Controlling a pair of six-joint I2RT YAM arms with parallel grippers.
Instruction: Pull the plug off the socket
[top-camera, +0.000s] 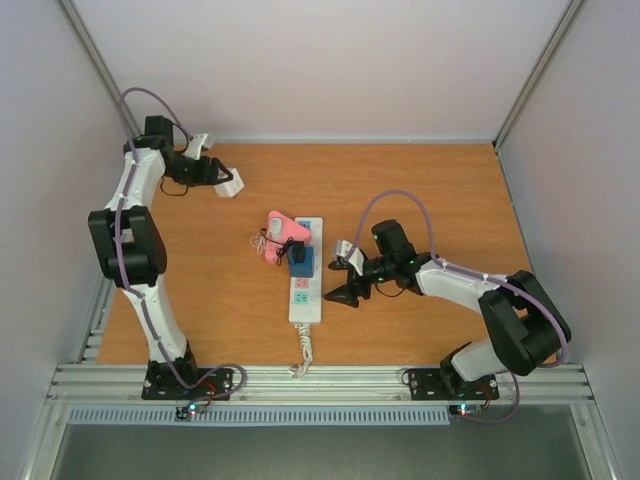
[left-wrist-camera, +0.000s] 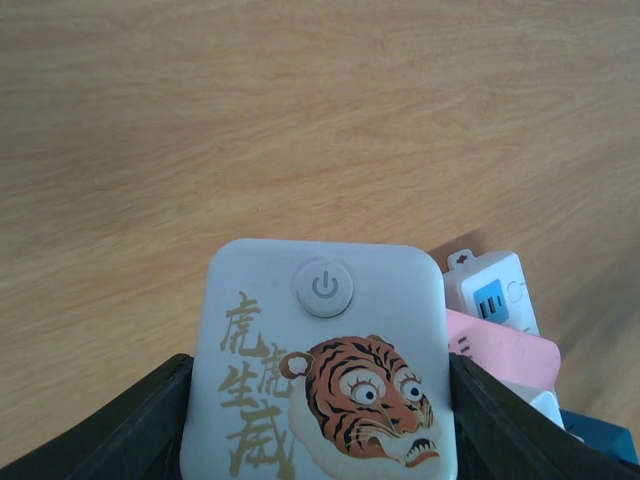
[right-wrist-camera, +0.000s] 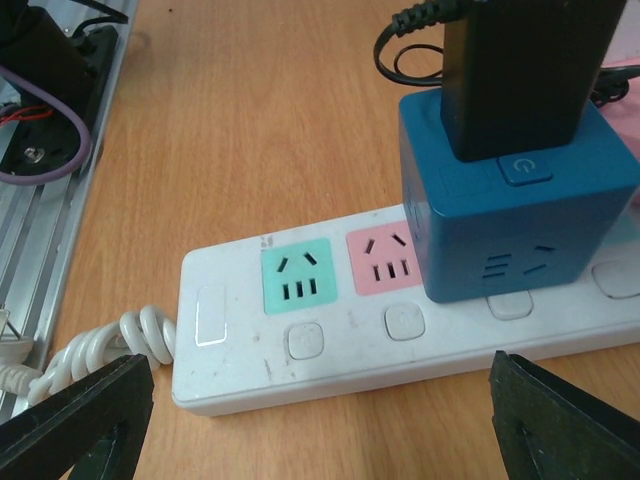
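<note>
**Left gripper** (top-camera: 225, 182): well up and left of the socket (top-camera: 304, 310), clamped on a white tiger-printed device (left-wrist-camera: 325, 350). Risk: you have nothing free to pin the socket down, and shifting this arm in haste could drop the device.

**Pink device** (top-camera: 283, 230): just beside the socket's far left edge. Risk: anything dragged that way shoves it.

**Socket**: lies loose in the middle of the bench (top-camera: 420, 180), its coiled white cord toward the near edge. Risk: unheld, it is likely to lift or slide with the pull instead of letting go.

**Blue cube adapter** (right-wrist-camera: 510, 220): seated on the socket about midway, with a black plug (right-wrist-camera: 520, 70) stacked on top. Risk: a high grip may free only the black plug, and a slanted pull may bind the pins.

**Right gripper** (top-camera: 338, 278): just right of the socket, jaws wide apart and empty. Its wrist view frames the green and pink outlets, with the cube off-centre. Risk: closing here catches only air, not the plug.
</note>
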